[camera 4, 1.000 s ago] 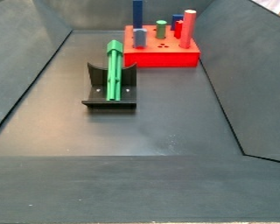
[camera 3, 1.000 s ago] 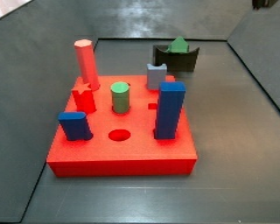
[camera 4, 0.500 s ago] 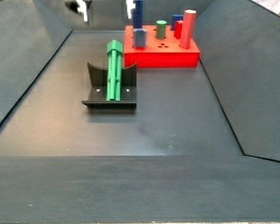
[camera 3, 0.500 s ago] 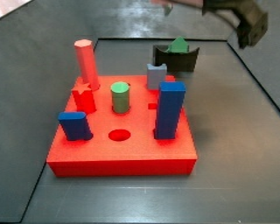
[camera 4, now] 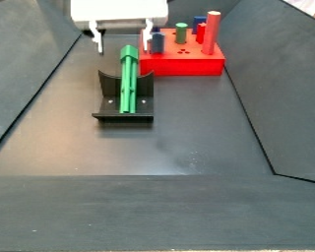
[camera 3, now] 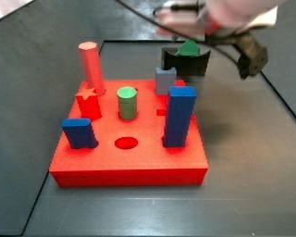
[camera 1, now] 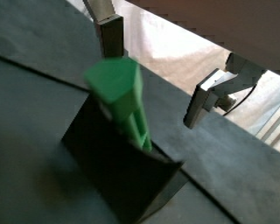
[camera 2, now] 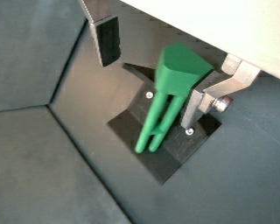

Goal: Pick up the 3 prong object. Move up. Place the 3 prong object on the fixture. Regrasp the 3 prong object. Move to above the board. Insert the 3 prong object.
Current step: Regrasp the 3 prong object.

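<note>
The 3 prong object (camera 4: 129, 77), a long ridged green peg, lies sloped on the dark fixture (camera 4: 121, 110) in front of the red board (camera 4: 184, 65). My gripper (camera 4: 122, 41) hangs open over the peg's raised end, one finger on each side. In both wrist views the peg (camera 1: 119, 87) (camera 2: 164, 101) rises between the silver fingers (camera 1: 111, 39) (camera 2: 108, 39), close to one plate and gripped by neither. In a side view the gripper (camera 3: 216, 42) is blurred above the fixture (camera 3: 188, 65), where the peg's green tip (camera 3: 188, 48) shows.
The board (camera 3: 132, 157) carries a tall pink peg (camera 3: 90, 67), a short green cylinder (camera 3: 127, 102), blue pegs (camera 3: 179, 116), a red star piece (camera 3: 88, 104) and an open round hole (camera 3: 127, 143). Sloping dark walls enclose the floor (camera 4: 173, 148).
The gripper has come down from the frame's edge to straddle the peg's raised end on the fixture. Peg, fixture and board have not moved.
</note>
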Available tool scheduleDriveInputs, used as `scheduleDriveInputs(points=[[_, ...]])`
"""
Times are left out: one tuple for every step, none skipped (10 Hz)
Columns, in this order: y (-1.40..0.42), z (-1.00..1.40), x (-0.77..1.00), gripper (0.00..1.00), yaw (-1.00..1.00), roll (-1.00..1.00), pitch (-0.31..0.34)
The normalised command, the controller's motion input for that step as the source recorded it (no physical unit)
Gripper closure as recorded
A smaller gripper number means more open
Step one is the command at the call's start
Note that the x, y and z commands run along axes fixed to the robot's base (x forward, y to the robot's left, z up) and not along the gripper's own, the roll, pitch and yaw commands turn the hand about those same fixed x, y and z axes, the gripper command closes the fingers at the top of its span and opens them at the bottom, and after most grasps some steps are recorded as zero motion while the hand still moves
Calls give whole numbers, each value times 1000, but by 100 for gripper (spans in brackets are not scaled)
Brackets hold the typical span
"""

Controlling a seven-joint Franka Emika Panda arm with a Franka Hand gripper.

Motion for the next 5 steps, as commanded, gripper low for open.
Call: scheduleDriveInputs(points=[[21, -863, 59, 0, -71, 47, 18], [11, -646, 62, 0, -41, 49, 40], [-1, -485, 70, 0, -19, 51, 52], [-1, -336, 75, 0, 2, 57, 62], [-5, -194, 84, 0, 22, 63, 66]])
